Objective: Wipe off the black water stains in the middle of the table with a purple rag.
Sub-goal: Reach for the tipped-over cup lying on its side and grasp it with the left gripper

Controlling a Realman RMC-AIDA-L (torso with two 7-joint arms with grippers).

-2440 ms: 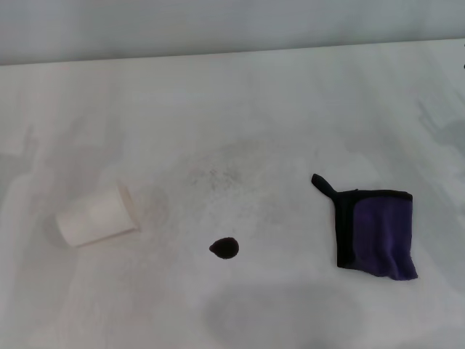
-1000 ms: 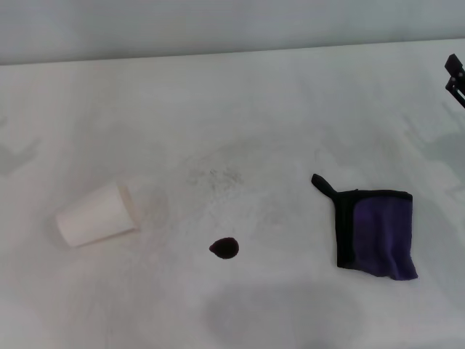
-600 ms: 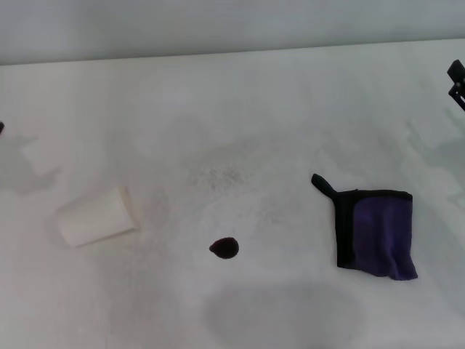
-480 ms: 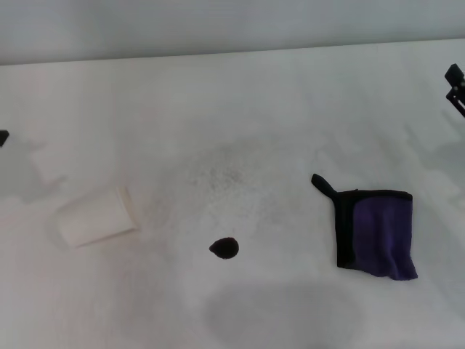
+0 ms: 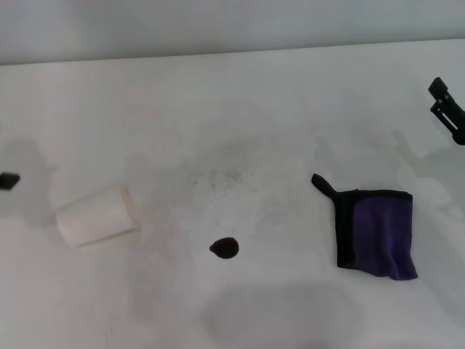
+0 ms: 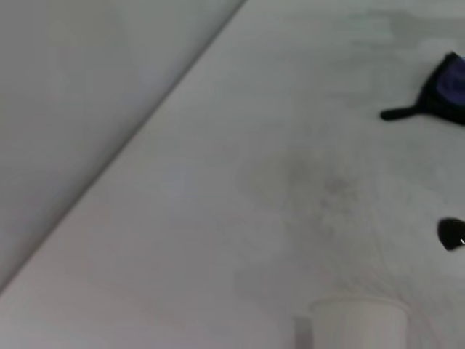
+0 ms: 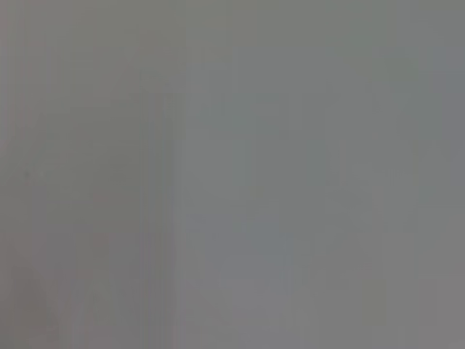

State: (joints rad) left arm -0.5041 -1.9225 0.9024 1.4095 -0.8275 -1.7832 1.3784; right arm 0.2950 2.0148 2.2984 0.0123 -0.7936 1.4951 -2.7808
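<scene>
The purple rag (image 5: 376, 233) lies flat on the white table (image 5: 240, 109) at the right, its black loop tab pointing toward the middle; the left wrist view catches its corner (image 6: 443, 94). The black water stain (image 5: 224, 248) is a small dark blot near the table's middle, left of the rag, also seen as the stain (image 6: 452, 234) in the left wrist view. My right gripper (image 5: 447, 109) enters at the far right edge, above and beyond the rag. Only a dark tip of my left gripper (image 5: 9, 180) shows at the far left edge.
A white paper cup (image 5: 98, 216) lies on its side at the left, between the left gripper and the stain; its rim (image 6: 357, 320) shows in the left wrist view. Faint grey speckles mark the table's centre. The right wrist view is plain grey.
Both grippers have come into view: the right one has moved further in at the right edge, the left tip has dropped lower at the left edge. Rag, stain and cup have not moved.
</scene>
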